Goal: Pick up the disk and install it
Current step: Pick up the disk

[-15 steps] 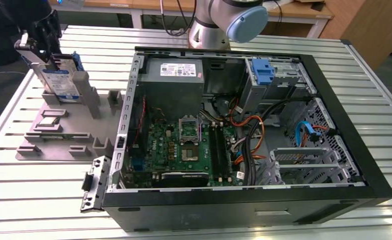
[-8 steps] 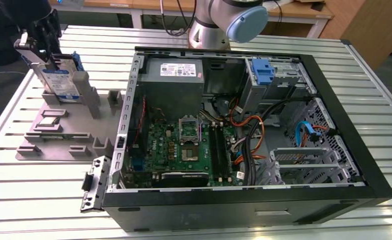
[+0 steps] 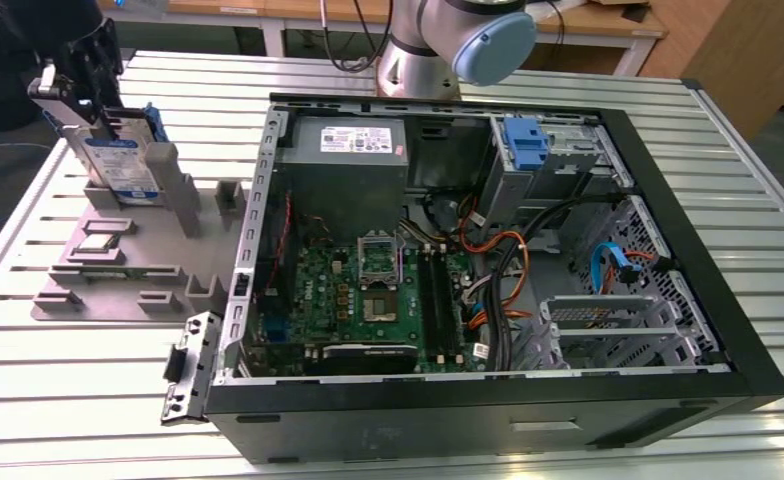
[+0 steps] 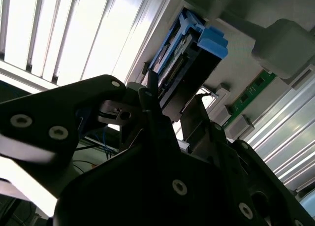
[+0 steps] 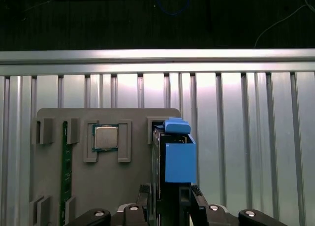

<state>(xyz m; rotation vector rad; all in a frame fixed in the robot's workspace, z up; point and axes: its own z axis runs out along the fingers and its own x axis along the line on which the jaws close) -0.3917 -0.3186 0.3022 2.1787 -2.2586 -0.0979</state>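
Note:
The disk [image 3: 115, 152] stands on edge at the back of the grey fixture plate [image 3: 159, 245], on the exterior view's left; its silver body with a blue-and-white label sits in blue rails. My gripper [image 3: 79, 100] is at its upper end. In the first wrist view the disk [image 5: 178, 157] is seen edge-on, with a dark finger [image 5: 144, 190] pressed against each side; the gripper [image 5: 170, 190] is shut on it. In the second wrist view the disk [image 4: 189, 63] runs out from between the fingers of the gripper [image 4: 174, 105]. Its lower edge still rests in the fixture slot.
An open computer case [image 3: 712, 300] lies on the slatted metal table [image 3: 45, 400], with a blue bracket [image 3: 526, 140] in its drive bay and a grey power supply [image 3: 345, 140] at the back. The fixture plate [image 5: 108, 186] also holds a processor chip [image 5: 105, 137] and a green memory stick [image 5: 64, 177].

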